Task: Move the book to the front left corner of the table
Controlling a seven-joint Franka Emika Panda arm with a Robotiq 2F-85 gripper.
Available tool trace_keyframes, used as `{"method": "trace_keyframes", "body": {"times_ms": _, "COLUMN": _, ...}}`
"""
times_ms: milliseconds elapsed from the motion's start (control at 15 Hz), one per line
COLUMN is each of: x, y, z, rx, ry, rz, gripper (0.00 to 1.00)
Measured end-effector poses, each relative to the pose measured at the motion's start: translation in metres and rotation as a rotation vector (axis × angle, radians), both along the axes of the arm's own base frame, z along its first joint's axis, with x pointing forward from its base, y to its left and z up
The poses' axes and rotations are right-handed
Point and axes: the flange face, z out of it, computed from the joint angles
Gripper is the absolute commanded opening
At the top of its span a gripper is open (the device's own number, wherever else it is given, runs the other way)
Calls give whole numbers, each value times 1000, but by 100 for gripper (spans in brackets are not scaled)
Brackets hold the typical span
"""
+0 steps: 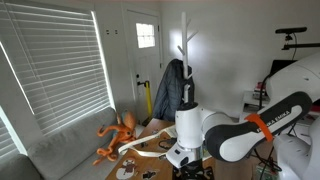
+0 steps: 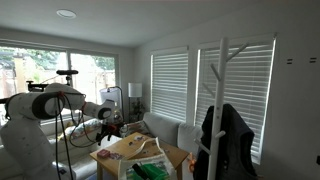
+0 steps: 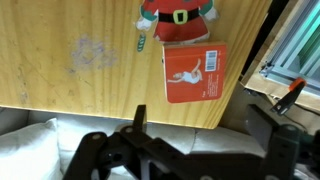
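Since the wrist camera looks down past the table's edge, its left side shows only bare wood of the table (image 3: 60,60), with a pale sofa cushion (image 3: 30,140) below. Further right lie a Santa figure (image 3: 178,18) and an orange book (image 3: 195,73), the latter the thing wanted. The gripper (image 3: 200,120) hangs above that edge with its jaws wide apart and nothing between them, which I judge suits an approach not yet made.

The book is within the wrist view. In an exterior view the arm (image 2: 60,100) reaches in from the left, and the book (image 2: 133,148) lies flat on the tabletop with the Santa figure just beside it. Being thin and flat, it probably wants a push or an edge pinch toward the corner.
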Motion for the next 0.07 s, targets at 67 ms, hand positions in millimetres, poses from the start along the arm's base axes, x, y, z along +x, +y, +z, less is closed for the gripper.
{"method": "trace_keyframes", "body": {"times_ms": 67, "x": 2, "y": -2, "z": 3, "rx": 7, "ry": -4, "rz": -7, "gripper": 100}}
